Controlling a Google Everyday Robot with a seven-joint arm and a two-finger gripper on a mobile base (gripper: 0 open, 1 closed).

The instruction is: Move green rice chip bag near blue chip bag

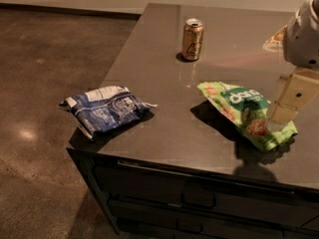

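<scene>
The green rice chip bag (246,114) is at the right of the dark table top, tilted, with a wide shadow under it. My gripper (285,109) comes down from the upper right, and its beige fingers (297,91) are open above the bag's right side. The blue chip bag (103,108) lies flat at the table's front left corner, about a bag's length to the left of the green bag. Part of the green bag's right edge is hidden behind the fingers.
A gold can (192,39) stands upright at the back middle of the table (164,133). Drawer fronts run under the front edge. The table's left edge drops to a brown floor (40,83). A pale object (275,40) lies at the far right behind my arm.
</scene>
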